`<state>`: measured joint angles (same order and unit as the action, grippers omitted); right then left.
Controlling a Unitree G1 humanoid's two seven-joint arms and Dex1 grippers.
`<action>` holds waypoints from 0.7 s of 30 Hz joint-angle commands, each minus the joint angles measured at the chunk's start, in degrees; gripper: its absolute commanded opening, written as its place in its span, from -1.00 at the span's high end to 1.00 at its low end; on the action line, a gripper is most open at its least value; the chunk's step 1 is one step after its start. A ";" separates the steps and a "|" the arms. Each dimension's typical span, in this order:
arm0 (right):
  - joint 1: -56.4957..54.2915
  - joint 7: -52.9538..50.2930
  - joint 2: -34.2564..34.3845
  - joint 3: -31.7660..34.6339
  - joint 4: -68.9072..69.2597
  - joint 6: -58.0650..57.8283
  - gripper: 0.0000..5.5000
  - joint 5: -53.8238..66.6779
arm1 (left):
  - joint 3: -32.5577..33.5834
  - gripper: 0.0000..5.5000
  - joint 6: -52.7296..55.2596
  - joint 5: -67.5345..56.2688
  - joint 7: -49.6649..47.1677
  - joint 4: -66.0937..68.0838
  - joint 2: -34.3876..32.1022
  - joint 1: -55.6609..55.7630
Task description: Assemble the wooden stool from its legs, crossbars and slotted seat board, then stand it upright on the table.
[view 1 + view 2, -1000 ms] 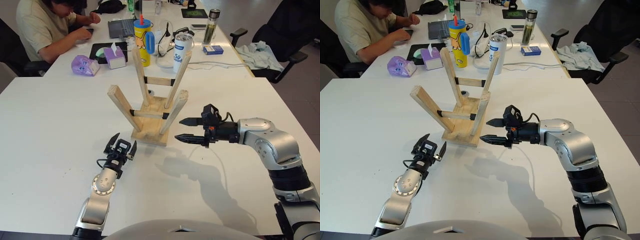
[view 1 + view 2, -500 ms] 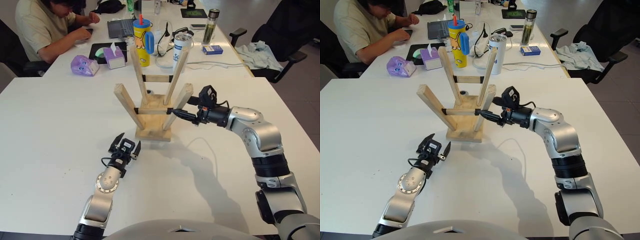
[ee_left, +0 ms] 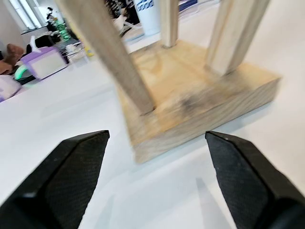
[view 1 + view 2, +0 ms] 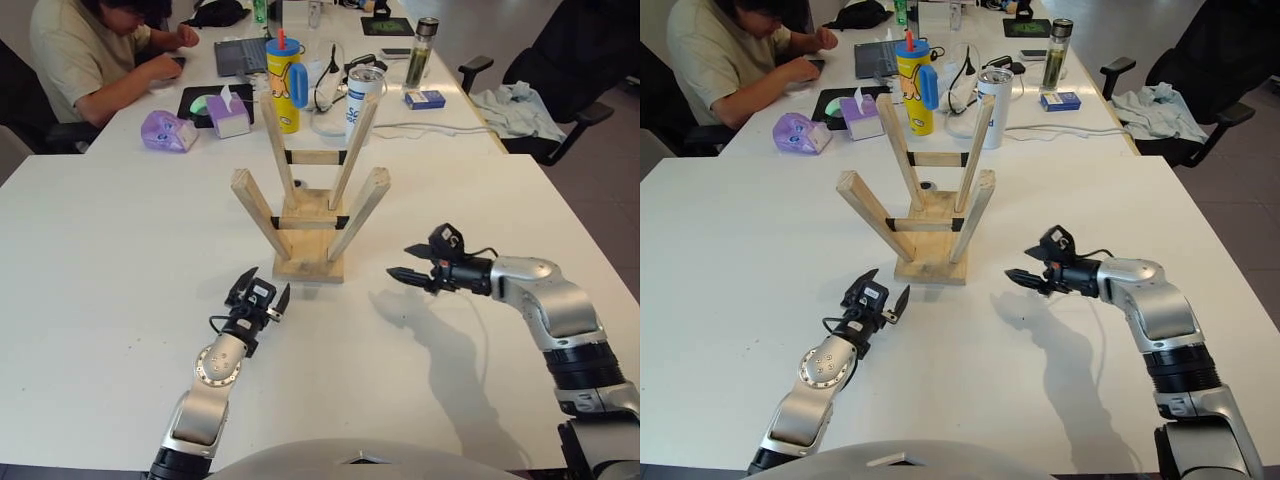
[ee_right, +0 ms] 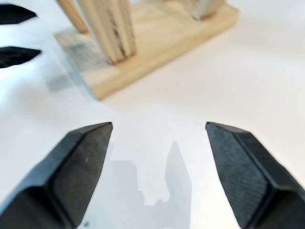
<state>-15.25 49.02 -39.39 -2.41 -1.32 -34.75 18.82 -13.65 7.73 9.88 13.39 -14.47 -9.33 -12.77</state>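
Observation:
The wooden stool [image 4: 308, 215] stands upside down near the middle of the white table [image 4: 110, 260]. Its seat board [image 4: 930, 262] lies flat and its legs point up, joined by crossbars [image 4: 316, 157]. My left gripper [image 4: 264, 283] is open just in front of the board's near left corner, apart from it; the board [image 3: 205, 95] shows between the open fingers [image 3: 71, 176]. My right gripper [image 4: 397, 275] is open and empty to the right of the stool, a short gap from the seat board [image 5: 157, 38].
At the back of the table stand a yellow mug [image 4: 285, 72], a white tumbler [image 4: 362, 95], a tissue box [image 4: 230, 115] and a purple pouch [image 4: 165, 131]. A person sits at the far left with a laptop. White tabletop lies in front of and beside the stool.
The stool still rests flat on its seat board. My right gripper went to a leg, then drew back right and nearer. My left gripper crept closer to the board.

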 commanded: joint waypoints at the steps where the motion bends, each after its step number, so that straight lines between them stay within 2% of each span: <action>1: -4.66 -3.93 2.10 4.28 -4.51 4.83 -0.32 -0.77 | -0.66 -0.37 -0.93 -2.97 1.55 -0.54 0.77 0.27; 3: -6.79 -4.78 4.00 7.06 -4.36 4.65 -0.32 2.30 | -0.45 -0.37 -1.13 -4.35 1.88 0.74 1.51 2.18; 5: -9.36 -5.13 6.18 9.64 -2.96 2.85 -0.22 6.30 | 0.24 -0.27 -0.41 -5.26 1.42 3.33 2.69 5.47; 10: -16.46 -9.59 11.10 14.25 0.20 0.56 -0.21 13.26 | -1.02 0.02 3.41 -7.12 3.74 12.57 4.74 13.78; 18: -28.99 -20.79 20.55 18.12 11.31 -4.99 -0.21 28.34 | -1.91 0.02 6.60 -0.66 -3.31 20.77 4.59 15.92; 21: -33.28 -25.42 21.61 20.65 13.62 -4.65 -0.21 32.42 | -2.73 0.02 8.62 -0.27 -2.64 20.91 4.28 15.05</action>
<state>-44.54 27.10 -18.15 15.43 10.34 -39.33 48.23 -16.30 11.67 7.88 11.32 3.68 -3.39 4.48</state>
